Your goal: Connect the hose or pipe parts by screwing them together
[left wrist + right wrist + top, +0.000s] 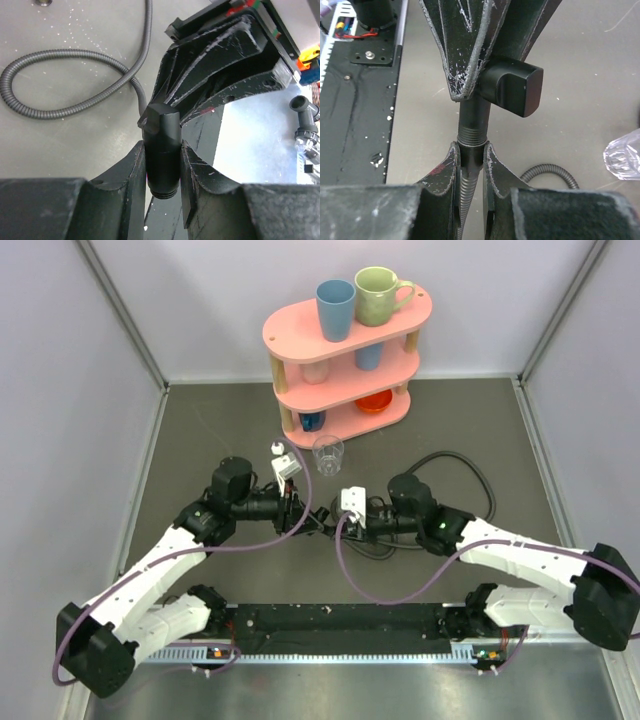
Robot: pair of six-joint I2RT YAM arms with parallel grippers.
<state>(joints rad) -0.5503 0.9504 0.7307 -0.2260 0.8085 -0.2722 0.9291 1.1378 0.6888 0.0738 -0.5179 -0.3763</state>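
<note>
Table centre, L to R: left gripper (162, 152) is clenched on a black fitting (162, 130), its side knob (512, 90) jutting out beside the fingers. The fitting runs in one line w/ the end collar (471, 156) of a corrugated hose (551, 172), meeting it between the two arms. Can't tell how far the threads are engaged. Right gripper (471, 149) is clamped on that collar. The rest of the hose loops on the grey table (200, 440) by the right arm. Behind: clear glass (328, 453), pink shelf (345, 340) w/ cups.
</note>
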